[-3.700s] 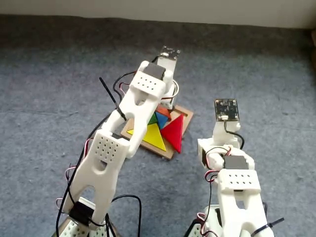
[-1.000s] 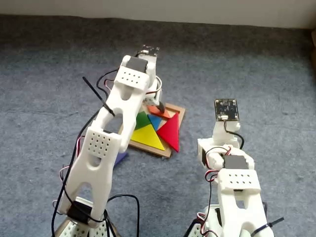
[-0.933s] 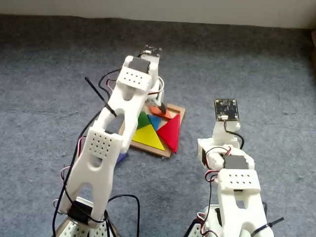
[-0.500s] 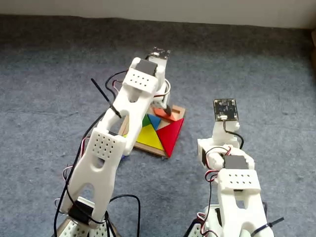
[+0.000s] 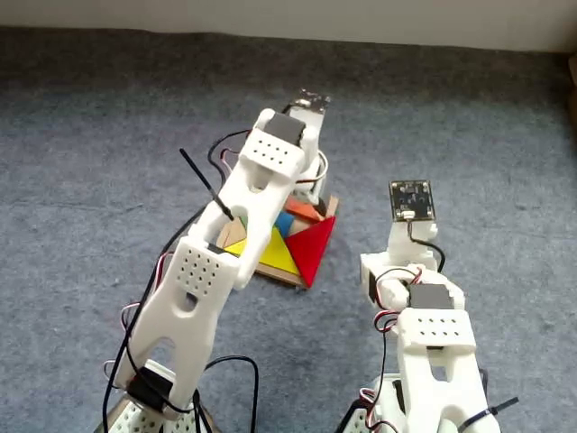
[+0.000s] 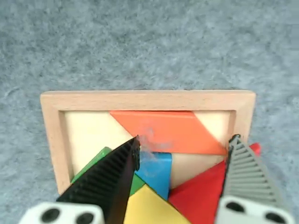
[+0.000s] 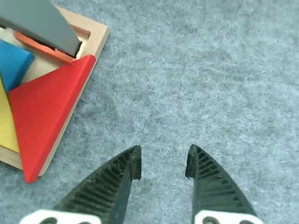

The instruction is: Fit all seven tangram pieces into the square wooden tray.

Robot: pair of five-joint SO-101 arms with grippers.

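Note:
The square wooden tray (image 6: 147, 100) holds an orange parallelogram (image 6: 168, 130) flat along its far wall. Closer in lie a blue piece (image 6: 156, 170), a green piece (image 6: 100, 158), a yellow triangle (image 6: 149, 207) and a red triangle (image 6: 201, 196). My left gripper (image 6: 184, 140) is open just over the orange parallelogram, one fingertip on either side of it. From above, the left arm (image 5: 270, 158) stretches across the tray (image 5: 332, 206) and hides part of it. The red triangle (image 7: 51, 107) overlaps the tray's rim (image 7: 96, 39). My right gripper (image 7: 163, 150) is open over bare carpet beside the tray.
Grey-blue carpet (image 5: 469, 135) covers the floor all round. The right arm (image 5: 424, 316) stands to the right of the tray. A pale wall strip (image 5: 361, 18) runs along the far edge.
The left arm moved a little right over the tray, and the tray turned slightly. The orange parallelogram now lies against the far wall. A bluish piece seen left of the tray is now behind the arm.

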